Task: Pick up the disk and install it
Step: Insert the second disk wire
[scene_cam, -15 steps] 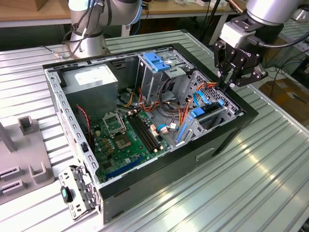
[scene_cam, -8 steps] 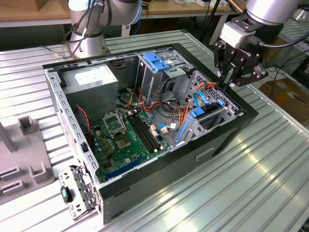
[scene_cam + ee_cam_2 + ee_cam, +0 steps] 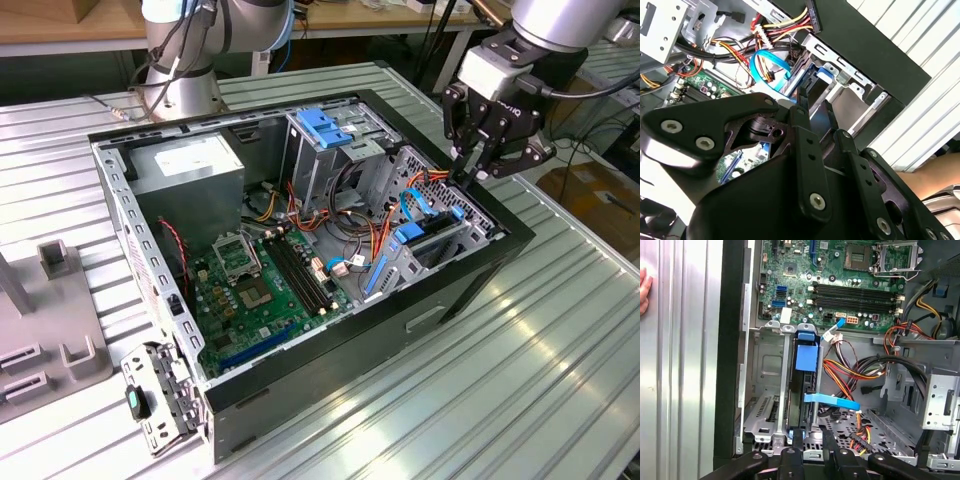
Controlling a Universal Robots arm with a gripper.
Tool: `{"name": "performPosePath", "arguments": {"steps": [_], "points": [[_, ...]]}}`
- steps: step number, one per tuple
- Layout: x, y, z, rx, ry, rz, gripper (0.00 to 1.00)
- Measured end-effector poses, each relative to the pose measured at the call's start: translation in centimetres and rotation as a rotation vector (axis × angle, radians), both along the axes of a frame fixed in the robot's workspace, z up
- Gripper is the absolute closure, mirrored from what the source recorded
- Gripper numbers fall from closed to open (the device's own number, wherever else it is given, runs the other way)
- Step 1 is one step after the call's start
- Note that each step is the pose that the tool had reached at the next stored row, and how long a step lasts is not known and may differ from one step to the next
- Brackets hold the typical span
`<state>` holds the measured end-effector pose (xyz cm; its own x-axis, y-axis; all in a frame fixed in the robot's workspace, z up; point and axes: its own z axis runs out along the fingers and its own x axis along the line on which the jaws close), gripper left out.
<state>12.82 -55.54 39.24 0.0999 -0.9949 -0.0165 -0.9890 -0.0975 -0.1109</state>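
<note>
One disk (image 3: 801, 390) is seen standing on edge in the drive cage of the open computer case (image 3: 520, 240), blue frame uppermost. The hand (image 3: 478, 165) hovers above that cage, fingers narrowly parted and holding nothing. The drive is judged stiff, dense and shock-sensitive; its blue frame edges would be the place to grip.

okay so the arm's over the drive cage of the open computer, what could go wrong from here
1. The gripper hangs close above the drive cage, where the disk stands on edge in a slot; its fingertips could catch the cage rail.
2. A blue data cable and orange and yellow wires lie right beside that slot and might snag.
3. A person's hand rests on the table near the case; it could be struck.
</note>
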Motion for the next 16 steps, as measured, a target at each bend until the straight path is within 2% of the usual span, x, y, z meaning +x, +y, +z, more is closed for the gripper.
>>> {"name": "performPosePath", "arguments": {"steps": [4, 8, 12, 16], "points": [[0.26, 0.0, 0.0, 0.0009, -0.0009, 0.037, 0.7], [0.32, 0.0, 0.0, 0.0032, -0.0046, 0.082, 0.7], [0.36, 0.0, 0.0, 0.0086, -0.0089, 0.13, 0.7], [0.38, 0.01, 0.0, 0.011, -0.0102, 0.162, 0.7]]}}
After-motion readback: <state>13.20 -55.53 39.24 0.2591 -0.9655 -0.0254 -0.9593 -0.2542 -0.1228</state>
